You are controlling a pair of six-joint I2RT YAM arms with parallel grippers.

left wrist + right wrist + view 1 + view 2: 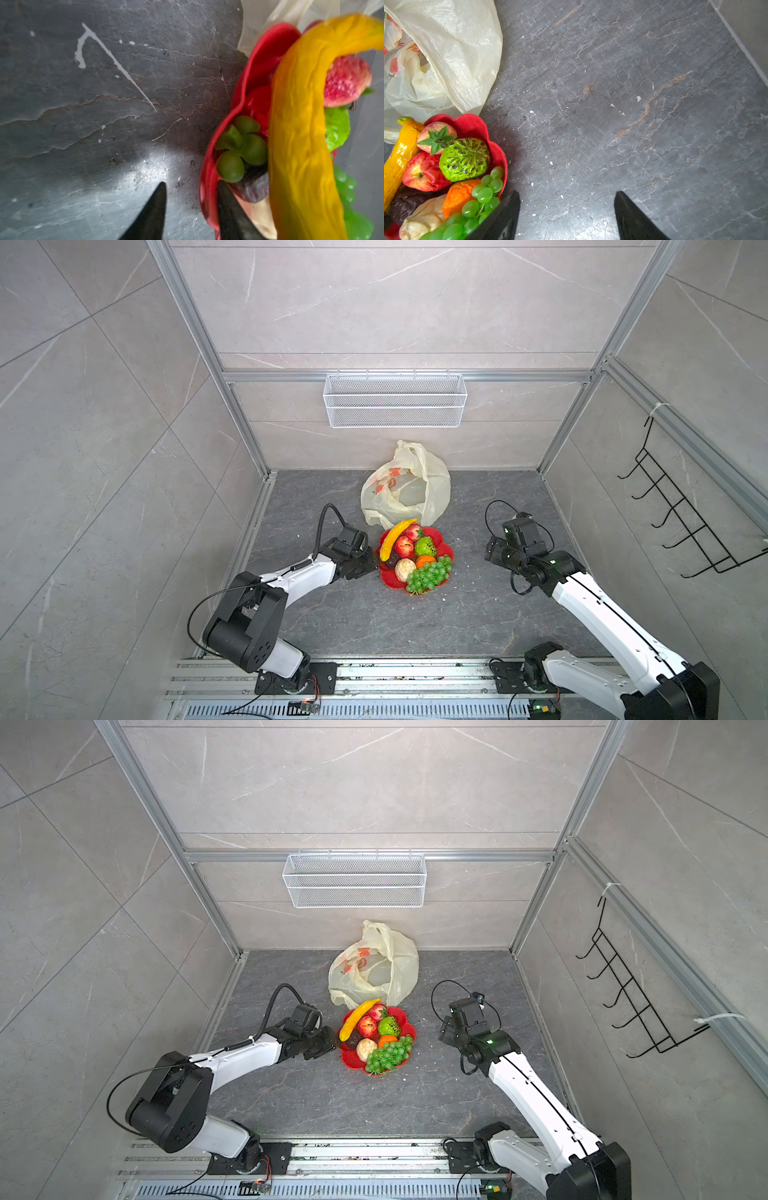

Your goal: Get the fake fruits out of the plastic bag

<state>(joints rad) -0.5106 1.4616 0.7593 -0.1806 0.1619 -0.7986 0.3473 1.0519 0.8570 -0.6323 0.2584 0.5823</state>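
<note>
Just beside the fake fruits [405,549], the left claw [192,182] gapes; the right claw [567,192], also spread, stands well apart.

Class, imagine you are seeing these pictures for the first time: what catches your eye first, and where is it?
The bright fruits heaped on a red plate in the middle of the dark floor stand out first. The yellow banana lies along the plate's left side and the green grapes are at its front. Behind the plate lies the crumpled bag, and the left gripper sits at the plate's rim.
</note>
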